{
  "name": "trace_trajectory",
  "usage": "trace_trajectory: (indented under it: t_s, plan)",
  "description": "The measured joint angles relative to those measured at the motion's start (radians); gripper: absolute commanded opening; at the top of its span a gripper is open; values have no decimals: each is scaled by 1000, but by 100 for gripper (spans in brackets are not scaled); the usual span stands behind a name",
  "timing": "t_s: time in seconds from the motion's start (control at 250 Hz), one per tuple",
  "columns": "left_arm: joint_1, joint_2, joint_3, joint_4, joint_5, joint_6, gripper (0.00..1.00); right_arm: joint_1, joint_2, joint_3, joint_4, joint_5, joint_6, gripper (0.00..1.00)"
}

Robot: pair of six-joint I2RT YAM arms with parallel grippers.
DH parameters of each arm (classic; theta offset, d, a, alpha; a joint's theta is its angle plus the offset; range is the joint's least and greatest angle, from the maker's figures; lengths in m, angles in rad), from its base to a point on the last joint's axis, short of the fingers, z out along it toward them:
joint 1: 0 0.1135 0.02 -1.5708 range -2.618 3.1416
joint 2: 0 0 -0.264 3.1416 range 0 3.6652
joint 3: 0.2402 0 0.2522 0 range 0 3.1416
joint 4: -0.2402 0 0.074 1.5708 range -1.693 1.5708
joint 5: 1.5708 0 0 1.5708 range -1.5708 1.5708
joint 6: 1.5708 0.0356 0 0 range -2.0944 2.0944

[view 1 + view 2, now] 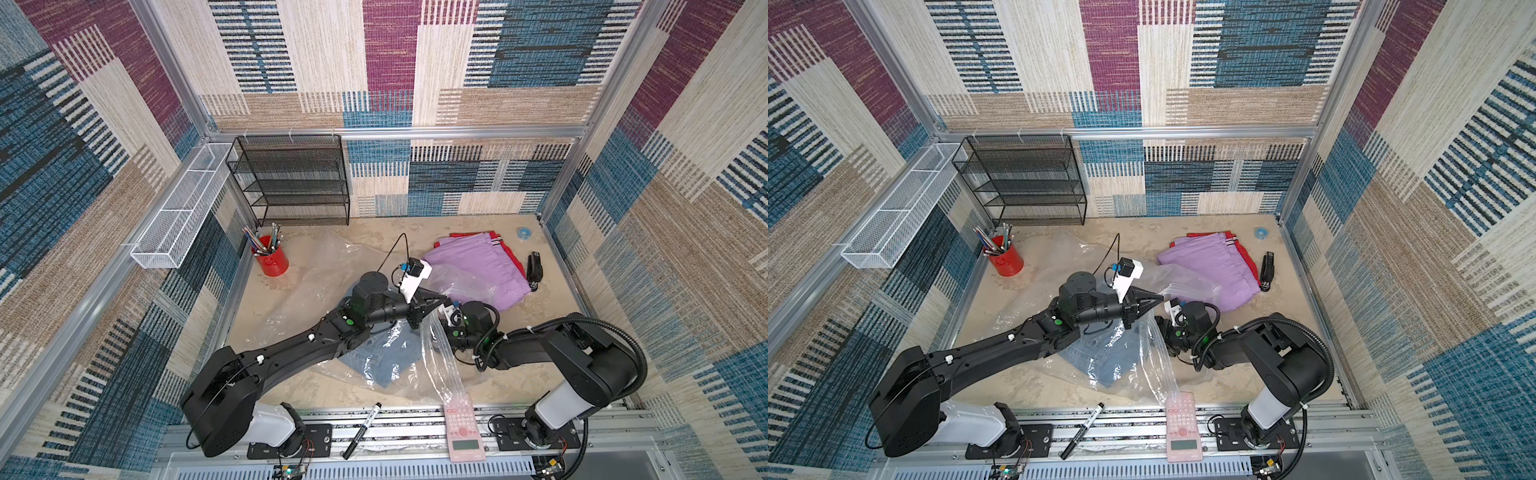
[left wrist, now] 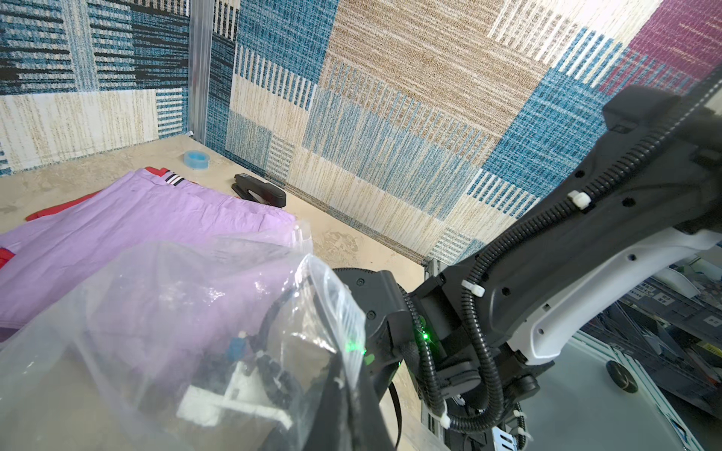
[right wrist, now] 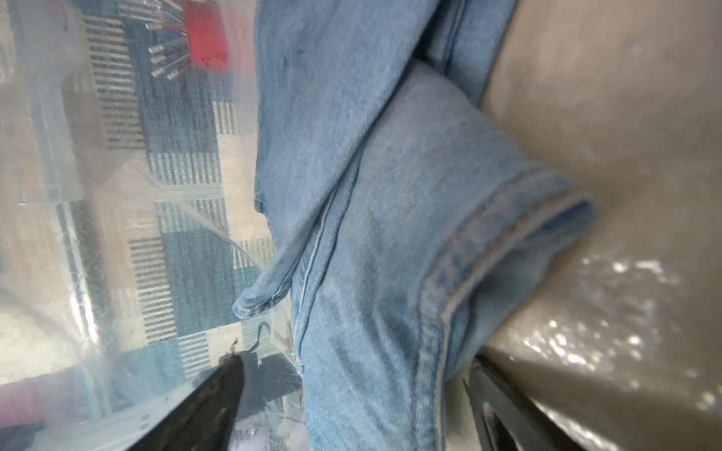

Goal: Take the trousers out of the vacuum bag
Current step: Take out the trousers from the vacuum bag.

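In both top views the left gripper (image 1: 445,299) is pinched tight on the mouth of the bag (image 1: 316,286) and holds it up, while the right arm (image 1: 536,353) reaches in under the plastic. The jeans (image 1: 384,359) lie inside, at roughly 8 o'clock from that wrist, and the lilac pair (image 1: 478,266) and red pair (image 1: 516,259) sit outside at 1 o'clock. The left wrist view gives us only raised plastic with the lilac pair beyond. In the right wrist view the right gripper (image 3: 351,414) stands wide, with a denim leg running lengthways ahead between its fingers (image 3: 218,402), so we judge the right arm nearer
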Motion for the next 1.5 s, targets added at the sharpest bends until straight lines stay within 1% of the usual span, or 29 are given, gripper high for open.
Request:
trace_trajectory:
  t_s: [0.032, 0.22, 0.352, 0.564, 0.832, 0.984, 1.104, 1.224, 1.5]
  plan:
    - [0, 0, 0, 0, 0, 0, 0, 2, 1, 9, -10, 0, -6, 100]
    - [-2, 0, 0, 0, 0, 0, 0, 12, 26, 29, 4, 12, -11, 100]
    - [-3, -3, 0, 0, -1, 0, 0, 39, 64, 68, 13, 22, -10, 100]
    - [-5, -13, 0, 0, -4, 6, 0, 68, 122, 112, 51, 26, 19, 100]
    - [-10, -7, 3, -2, -4, 14, 0, 82, 137, 112, 92, 54, 79, 97]
    - [-12, 11, 17, -1, -3, 16, 0, 107, 110, 103, 87, 114, 113, 93]
    - [-12, 32, 27, 0, -3, 17, 0, 122, 98, 95, 101, 135, 127, 92]
    - [-12, 53, 46, 0, -3, 17, 0, 127, 124, 68, 194, 140, 145, 90]
    - [-14, 60, 69, 1, 2, 7, 0, 132, 271, 24, 497, 139, 237, 88]
